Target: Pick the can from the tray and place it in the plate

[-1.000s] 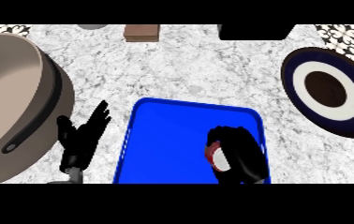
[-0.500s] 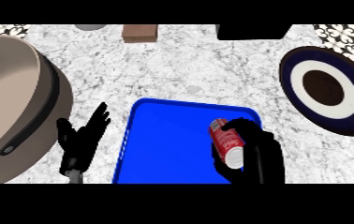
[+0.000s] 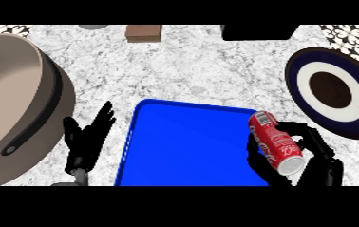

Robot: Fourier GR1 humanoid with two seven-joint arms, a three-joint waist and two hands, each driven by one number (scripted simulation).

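Can [image 3: 276, 142]: red with white lettering and a silver end, lying tilted with its label end toward 11 o'clock and its silver end toward 5 o'clock. It sits at the right edge of the tray, partly past that edge over the counter, and is held in the right hand.

Right hand [image 3: 317, 158]: black, entering from the lower edge at about 5 o'clock of the view. Thumb and fingers are curled round the can from both sides (the thumb shows on the tray side, the fingers on the plate side).

Tray [image 3: 189, 145]: bright blue, rectangular with rounded corners and a raised rim, at 6 o'clock of the view. Its bare floor shows across most of its width.

Plate [image 3: 329, 90]: round, dark blue rim, white ring, dark brown centre, at 3 o'clock of the view and at about 1 o'clock from the can, near it but apart, cut by the right edge.

Left hand [image 3: 85, 140]: black, at 8 o'clock of the view just beside the tray's left rim, fingers straight and pointing up, holding nothing.

Counter [image 3: 189, 69]: grey-white marbled top.

Large round object [image 3: 28, 102]: taupe with a dark band (identity unclear), filling the 9 o'clock side.

Brown block [image 3: 144, 33]: at 12 o'clock, at the far edge.

Black box [image 3: 259, 31]: at 1 o'clock, far edge.
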